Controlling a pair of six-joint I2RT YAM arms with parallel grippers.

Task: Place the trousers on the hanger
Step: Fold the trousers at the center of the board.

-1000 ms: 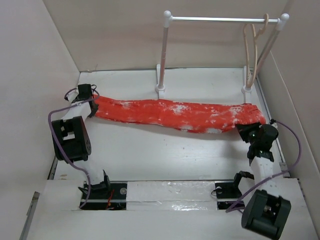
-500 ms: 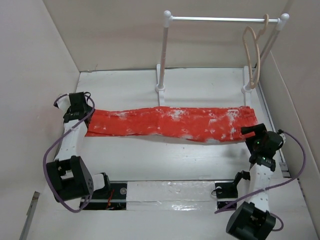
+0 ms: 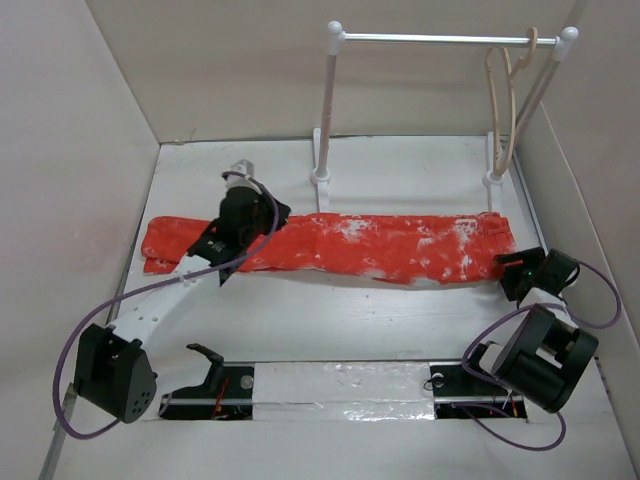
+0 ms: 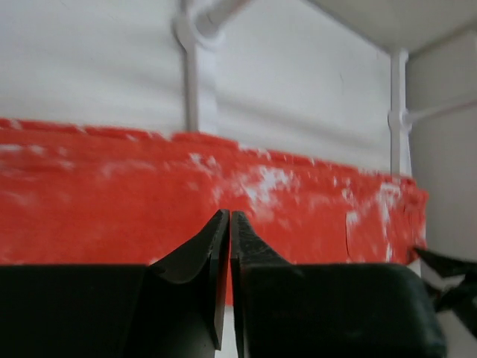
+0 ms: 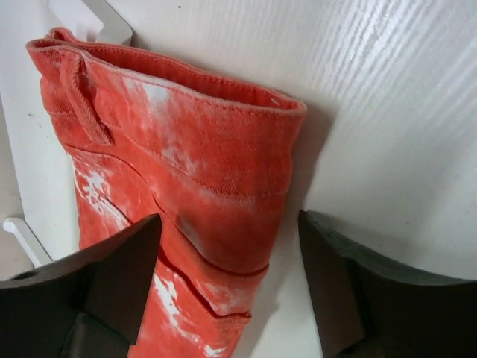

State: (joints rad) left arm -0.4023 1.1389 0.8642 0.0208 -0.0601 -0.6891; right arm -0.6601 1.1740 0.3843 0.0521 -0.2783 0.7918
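Note:
The orange-red trousers (image 3: pixel 380 245) lie flat and stretched across the table, legs to the left and waistband (image 5: pixel 186 82) to the right. My left gripper (image 3: pixel 270 222) hovers over the leg part, a little in from the left end, its jaws shut with no cloth between them; the left wrist view shows its fingertips (image 4: pixel 222 224) pressed together against the red cloth (image 4: pixel 112 201) behind. At the waist end my right gripper (image 3: pixel 510 268) stands open, the corner of the waistband between its fingers (image 5: pixel 127 261) without being pinched. The beige hanger (image 3: pixel 505 100) hangs at the right end of the rail.
The white rack (image 3: pixel 325 110) with its metal rail (image 3: pixel 430 38) stands at the back, its feet just behind the trousers. Cardboard walls close in the left, back and right sides. Both arm bases sit at the near edge.
Both grippers let go of the trousers, which dropped flat. My left arm swung right from the leg end to over the legs and shut. The right gripper drew back slightly at the waist.

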